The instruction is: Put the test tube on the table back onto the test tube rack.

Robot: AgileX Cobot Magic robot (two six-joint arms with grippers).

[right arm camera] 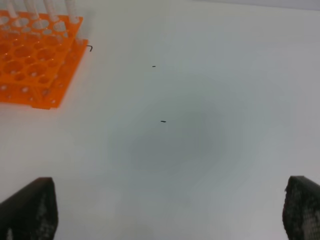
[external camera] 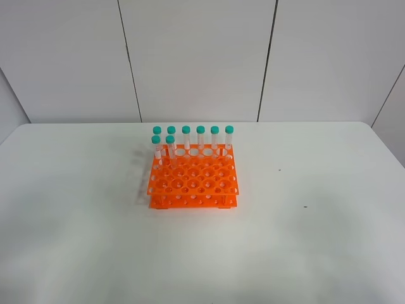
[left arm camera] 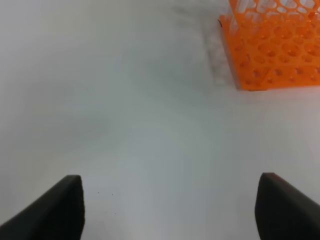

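Observation:
The orange test tube rack (external camera: 193,183) stands upright in the middle of the white table (external camera: 316,240). Several clear test tubes with teal caps (external camera: 200,136) stand in its far rows, two of them (external camera: 169,145) in the second row at the left. No test tube lies on the table in any view. My left gripper (left arm camera: 170,205) is open and empty above bare table, with the rack (left arm camera: 275,50) well ahead of it. My right gripper (right arm camera: 167,207) is open and empty, with the rack (right arm camera: 35,65) ahead of it. Neither arm shows in the exterior high view.
Two small dark specks (external camera: 280,170) (external camera: 305,206) mark the table right of the rack; they also show in the right wrist view (right arm camera: 163,121). A white panelled wall (external camera: 196,57) rises behind the table's far edge.

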